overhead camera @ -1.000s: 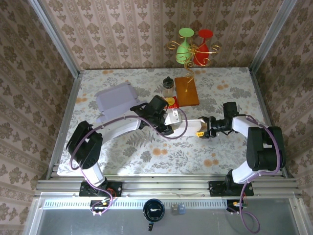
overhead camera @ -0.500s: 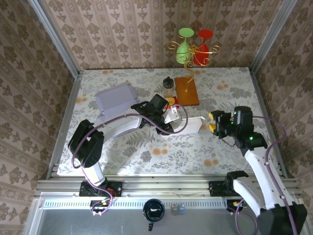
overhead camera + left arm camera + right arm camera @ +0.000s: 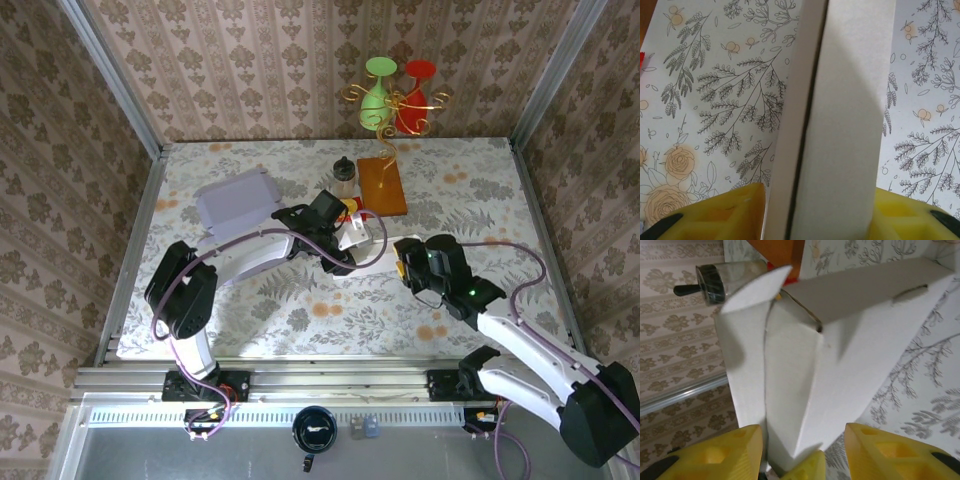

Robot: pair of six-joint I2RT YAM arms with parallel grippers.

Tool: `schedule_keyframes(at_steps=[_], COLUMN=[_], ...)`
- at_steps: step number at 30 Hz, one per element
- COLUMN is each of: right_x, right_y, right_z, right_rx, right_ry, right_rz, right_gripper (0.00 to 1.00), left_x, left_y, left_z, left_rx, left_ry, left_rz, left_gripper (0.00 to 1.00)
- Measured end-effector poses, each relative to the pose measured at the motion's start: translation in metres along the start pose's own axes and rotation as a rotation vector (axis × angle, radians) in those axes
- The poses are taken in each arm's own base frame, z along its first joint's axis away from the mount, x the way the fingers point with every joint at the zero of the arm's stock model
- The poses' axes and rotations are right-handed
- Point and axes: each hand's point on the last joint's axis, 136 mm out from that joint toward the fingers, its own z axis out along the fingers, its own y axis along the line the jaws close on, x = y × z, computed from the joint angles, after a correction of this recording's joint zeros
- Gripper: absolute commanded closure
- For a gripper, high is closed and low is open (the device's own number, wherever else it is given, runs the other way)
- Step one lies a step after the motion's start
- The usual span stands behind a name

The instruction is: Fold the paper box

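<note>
The white paper box point(image 3: 380, 256) is held above the floral table at mid-table, half folded. My left gripper point(image 3: 350, 244) holds its left part. In the left wrist view, the yellow fingers point(image 3: 715, 215) press both sides of the box point(image 3: 840, 125), so the gripper point(image 3: 820, 200) is shut on it. My right gripper point(image 3: 404, 262) is at the box's right end. In the right wrist view, its jaws point(image 3: 802, 432) straddle the end flaps point(image 3: 790, 385). The left finger point(image 3: 725, 452) touches a flap. A strip of table shows between the box and the right finger point(image 3: 885, 452).
A folded lavender box point(image 3: 236, 200) sits at the back left. A small jar with a black lid point(image 3: 344, 178) and an orange-brown board point(image 3: 382, 185) stand behind the white box. A gold stand with green and red glasses point(image 3: 398, 95) stands at the back wall.
My right arm has swung round from the right, bringing its gripper back onto the box's right end with narrower jaws. The left gripper has kept its hold and shifted slightly.
</note>
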Motion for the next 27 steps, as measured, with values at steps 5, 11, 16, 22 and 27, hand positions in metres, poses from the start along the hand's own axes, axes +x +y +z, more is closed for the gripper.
schedule_keyframes(at_steps=[5, 11, 16, 22, 27], right_x=[-0.001, -0.001, -0.001, -0.001, -0.001], right_y=[0.0, -0.007, -0.008, -0.009, -0.01], right_z=[0.012, 0.022, 0.025, 0.024, 0.023], right_rx=[0.002, 0.03, 0.041, 0.082, 0.114], right_ry=[-0.004, -0.005, -0.006, -0.01, -0.009], right_rz=[0.001, 0.001, 0.019, 0.031, 0.042], right_gripper=[0.56, 0.68, 0.75, 0.82, 0.73], left_x=[0.0, 0.0, 0.001, 0.002, 0.002], left_y=[0.0, 0.0, -0.002, -0.003, -0.003], left_z=[0.0, 0.0, 0.001, 0.001, 0.001], left_rx=[0.001, 0.001, -0.005, -0.008, -0.008], left_ry=[0.001, 0.002, 0.012, 0.021, 0.022], left_rz=[0.0, 0.0, 0.005, 0.007, 0.012], left_gripper=[0.54, 0.53, 0.51, 0.54, 0.6])
